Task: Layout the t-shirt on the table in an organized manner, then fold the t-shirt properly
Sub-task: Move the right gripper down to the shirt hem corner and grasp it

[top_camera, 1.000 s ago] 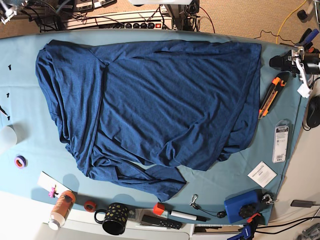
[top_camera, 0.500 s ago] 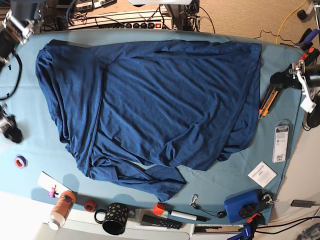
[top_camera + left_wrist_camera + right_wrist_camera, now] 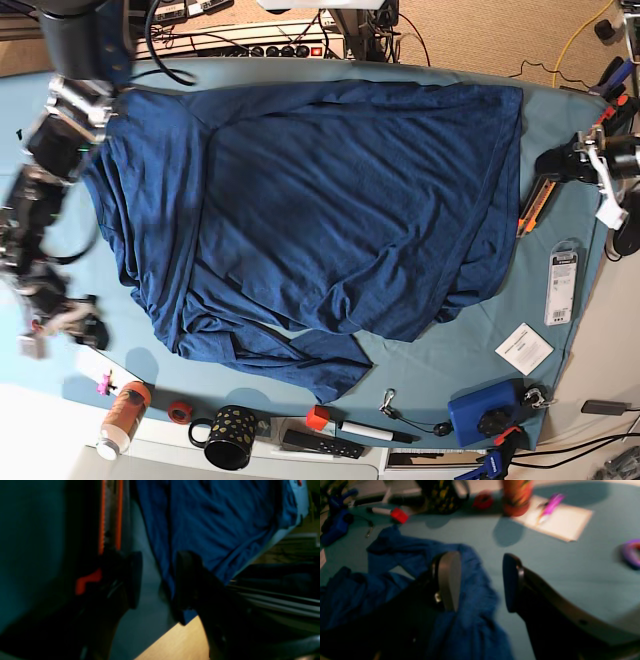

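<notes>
The t-shirt (image 3: 330, 210) is dark navy-blue heathered fabric, spread mostly flat over the middle of the table (image 3: 470, 360). Its far edge runs along the table's far edge. Its left and near parts are bunched in folds, with a rumpled flap reaching toward the near edge.

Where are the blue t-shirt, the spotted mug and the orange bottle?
t-shirt (image 3: 340, 200), base view, middle of its chest.
mug (image 3: 232, 437), base view, its black spotted side.
bottle (image 3: 124, 415), base view, its orange body.
</notes>
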### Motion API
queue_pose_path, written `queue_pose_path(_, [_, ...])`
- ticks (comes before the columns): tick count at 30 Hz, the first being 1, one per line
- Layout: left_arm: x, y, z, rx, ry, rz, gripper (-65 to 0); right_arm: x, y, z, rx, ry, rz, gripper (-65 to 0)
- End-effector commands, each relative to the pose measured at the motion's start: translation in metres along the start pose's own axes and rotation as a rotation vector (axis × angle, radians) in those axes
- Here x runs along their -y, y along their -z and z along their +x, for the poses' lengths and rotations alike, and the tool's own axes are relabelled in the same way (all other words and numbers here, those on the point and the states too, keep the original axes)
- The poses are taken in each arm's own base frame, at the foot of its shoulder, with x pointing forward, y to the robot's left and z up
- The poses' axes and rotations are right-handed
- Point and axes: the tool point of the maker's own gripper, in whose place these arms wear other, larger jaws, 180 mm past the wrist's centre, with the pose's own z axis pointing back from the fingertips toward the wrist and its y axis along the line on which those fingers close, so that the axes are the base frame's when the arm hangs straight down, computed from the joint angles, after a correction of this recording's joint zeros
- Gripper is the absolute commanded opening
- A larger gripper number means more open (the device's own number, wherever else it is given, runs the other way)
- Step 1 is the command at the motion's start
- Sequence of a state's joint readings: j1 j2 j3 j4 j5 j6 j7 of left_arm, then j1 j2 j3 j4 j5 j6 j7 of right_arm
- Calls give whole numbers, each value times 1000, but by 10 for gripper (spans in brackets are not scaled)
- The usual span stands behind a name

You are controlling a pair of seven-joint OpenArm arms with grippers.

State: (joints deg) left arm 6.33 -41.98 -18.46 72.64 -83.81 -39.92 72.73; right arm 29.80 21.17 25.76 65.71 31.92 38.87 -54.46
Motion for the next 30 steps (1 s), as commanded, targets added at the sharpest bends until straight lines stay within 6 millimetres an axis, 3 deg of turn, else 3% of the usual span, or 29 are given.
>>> queue_pose_path(1, [2, -7, 15, 39, 24, -1, -416, -1, 0, 25, 74, -20, 0, -375])
queue_pose_path(6, [5, -1, 13, 47, 14, -17, -416, -10, 42, 0, 22, 41, 6, -338])
queue_pose_path(10, [5, -1, 13, 46, 14, -17, -416, 0, 61, 5, 19, 114, -54, -334])
queue_pose_path(15, [5, -1, 13, 47, 14, -17, -416, -2, 77, 17, -18, 110, -82, -334])
queue_pose_path(22, [5, -1, 13, 47, 14, -17, -416, -18, 100, -16, -132, 62, -96, -334])
queue_pose_path(27, [5, -1, 13, 47, 14, -17, -416, -17, 101, -23, -157, 65, -118, -338])
queue_pose_path(30, [5, -1, 13, 47, 14, -17, -416, -9, 99, -26, -170, 63, -165, -400])
